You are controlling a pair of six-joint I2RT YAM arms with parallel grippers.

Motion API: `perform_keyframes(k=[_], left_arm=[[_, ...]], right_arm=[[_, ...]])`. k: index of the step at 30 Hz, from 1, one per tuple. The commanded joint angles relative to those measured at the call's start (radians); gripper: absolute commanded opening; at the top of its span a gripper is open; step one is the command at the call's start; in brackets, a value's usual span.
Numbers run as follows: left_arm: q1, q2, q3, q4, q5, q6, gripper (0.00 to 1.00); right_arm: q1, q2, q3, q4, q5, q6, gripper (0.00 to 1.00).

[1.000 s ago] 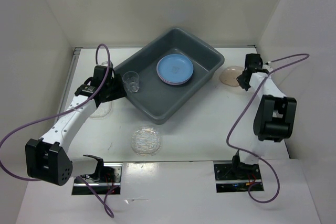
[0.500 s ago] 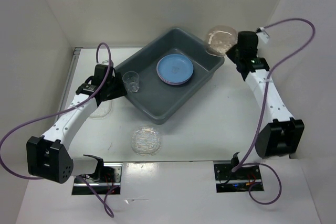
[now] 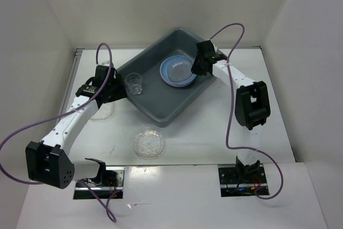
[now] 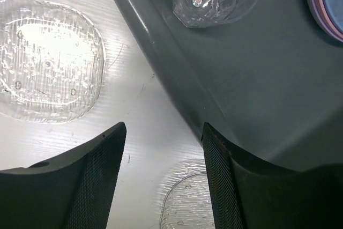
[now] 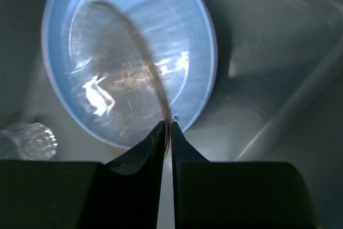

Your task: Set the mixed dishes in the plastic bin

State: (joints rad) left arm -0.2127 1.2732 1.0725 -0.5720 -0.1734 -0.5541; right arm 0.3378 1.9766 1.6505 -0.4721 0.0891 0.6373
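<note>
Right gripper [image 5: 167, 127] is pressed together on the rim of the tan dish [image 5: 120, 81] — a thin pinch, with the dish held on edge rather than flat.

- The dish extends forward from the fingertips, inside the plastic bin [image 3: 156, 106] and directly over the blue plate [image 3: 177, 71] on the bin floor. Whether the dish's far edge touches the plate, I cannot tell.
- Judgement: the drop is straight down. On release the dish should tip face-down or face-up onto the blue plate, so lowering it first looks safer.
- The clear cup [image 3: 133, 83] stands upright in the bin's left corner.
- Left gripper [image 4: 161, 132] is spread and empty, hovering over the bin's left wall.
- Outside the bin, on the tabletop [image 3: 214, 127]: one ribbed glass plate [image 4: 48, 73] just left of the bin, and a second glass plate [image 3: 148, 142] on the near side — both closer to the left arm.
</note>
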Motion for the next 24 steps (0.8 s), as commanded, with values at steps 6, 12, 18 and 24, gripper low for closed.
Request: perform_keyframes(k=[6,12,18,24], left_arm=[[0.003,-0.038,0.044,-0.023,-0.012,-0.015,0.67],[0.012,-0.029,0.033,-0.023,-0.115,-0.073,0.69],[0.105,-0.018,0.024,-0.078,-0.299,-0.191,0.79],[0.294,-0.018,-0.06,-0.039,-0.198,-0.233,1.0]], right_arm=[[-0.002,0.034,0.077,0.032,-0.055,-0.018,0.46],[-0.002,-0.1,0.066,0.03,-0.078,-0.068,0.66],[0.007,-0.387,-0.035,-0.016,-0.124,-0.123,0.72],[0.007,-0.729,-0.279,-0.04,-0.111,-0.123,0.72]])
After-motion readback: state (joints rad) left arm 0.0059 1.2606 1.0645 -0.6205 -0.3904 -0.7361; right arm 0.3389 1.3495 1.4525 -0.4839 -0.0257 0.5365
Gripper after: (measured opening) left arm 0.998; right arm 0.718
